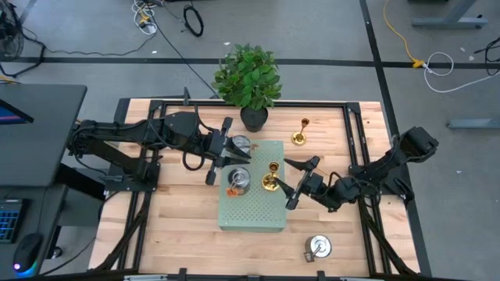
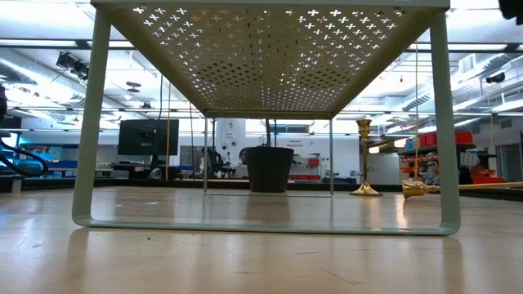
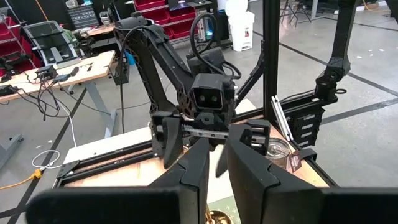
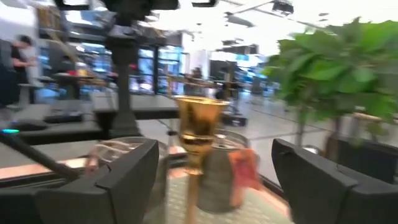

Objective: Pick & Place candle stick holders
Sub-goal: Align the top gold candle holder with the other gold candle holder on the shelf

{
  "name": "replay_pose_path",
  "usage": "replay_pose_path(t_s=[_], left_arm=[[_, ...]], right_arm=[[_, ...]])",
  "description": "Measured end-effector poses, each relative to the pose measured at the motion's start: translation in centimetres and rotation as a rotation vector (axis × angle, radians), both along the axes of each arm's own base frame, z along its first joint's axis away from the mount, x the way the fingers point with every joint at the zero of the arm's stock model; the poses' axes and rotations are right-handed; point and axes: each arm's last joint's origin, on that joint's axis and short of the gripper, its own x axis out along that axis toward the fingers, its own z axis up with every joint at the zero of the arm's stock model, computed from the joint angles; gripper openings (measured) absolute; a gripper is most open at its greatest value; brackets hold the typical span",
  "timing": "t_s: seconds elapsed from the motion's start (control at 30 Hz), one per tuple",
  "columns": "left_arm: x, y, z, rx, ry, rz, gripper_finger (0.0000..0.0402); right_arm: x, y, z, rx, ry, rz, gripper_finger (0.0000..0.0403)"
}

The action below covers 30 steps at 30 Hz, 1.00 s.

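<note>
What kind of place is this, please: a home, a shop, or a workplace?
Most likely a robotics lab or workshop. Two robot arms sit at a framed wooden table, cables lie on the grey floor, and the room behind holds a monitor, workbenches and red storage bins.

A gold holder (image 1: 271, 177) and a silver canister (image 1: 237, 181) stand side by side on the board (image 1: 254, 211).
</note>
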Motion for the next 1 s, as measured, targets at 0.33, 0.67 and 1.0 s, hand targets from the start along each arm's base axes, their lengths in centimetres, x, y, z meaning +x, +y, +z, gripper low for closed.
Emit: replay_pose_path(t_s=[0.33,0.67,1.0], left_arm=[[0.0,0.0,0.0,0.0,0.004,0.0,0.0066],[-0.1,0.0,-0.5,0.004,0.05,0.0,0.0067],[-0.1,0.0,-0.6,0.007,0.061,0.0,0.0067]], right_arm=[[-2.8,2.3,-0.8,0.025,0.189,-0.354,0.032],[-6.0,2.1,-6.1,0.189,0.077,-0.3,0.0302],[-8.5,-3.5,-11.5,0.215,0.048,-0.425,0.0291]])
